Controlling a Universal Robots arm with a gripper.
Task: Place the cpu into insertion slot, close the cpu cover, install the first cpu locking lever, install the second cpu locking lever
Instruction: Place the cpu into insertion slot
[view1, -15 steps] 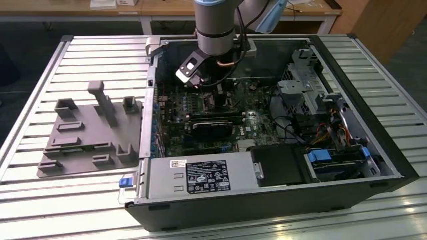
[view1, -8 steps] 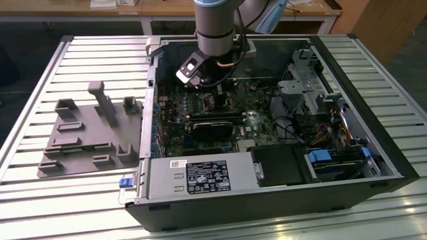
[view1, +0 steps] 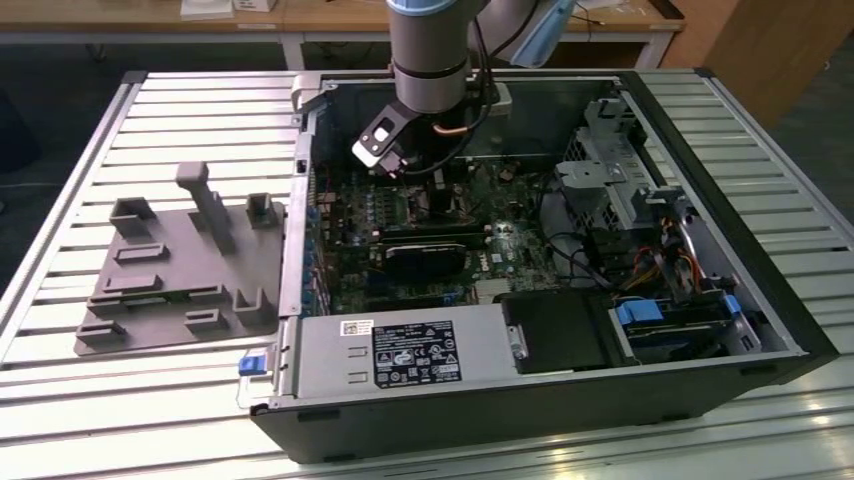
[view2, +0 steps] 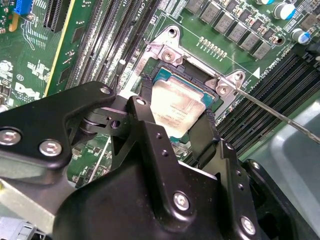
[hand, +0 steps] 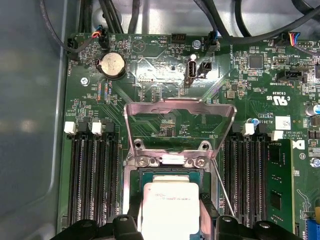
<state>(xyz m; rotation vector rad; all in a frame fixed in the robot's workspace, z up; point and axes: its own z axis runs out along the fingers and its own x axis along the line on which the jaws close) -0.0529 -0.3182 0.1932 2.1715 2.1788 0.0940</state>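
Currently your black two-fingered gripper (view2: 175, 119) is reaching down into the open black computer case (view1: 534, 410). Its jaws are clasping the flat square cpu with the silver-grey metal top (view2: 177, 102) by two opposite edges. You are seeing that chip sitting squarely over the black square insertion slot (hand: 131, 182) on the green circuit board (hand: 235, 80); whether it is fully seated you cannot tell. The thin silver metal frame of the cpu cover (hand: 150, 104) is standing raised on its hinge, at the slot's edge away from the gripper, so the socket is lying open from above. A thin steel locking lever (hand: 223, 190) is slanting upward just beside one finger. Long narrow black memory slots (hand: 92, 180) are flanking the socket on both sides, close to its rim, so sideways room is looking tight. In the exterior view the case walls are boxing in the grey robot arm (view1: 427, 50), while the slatted metal table (view1: 200, 110) is spreading wide around the case.
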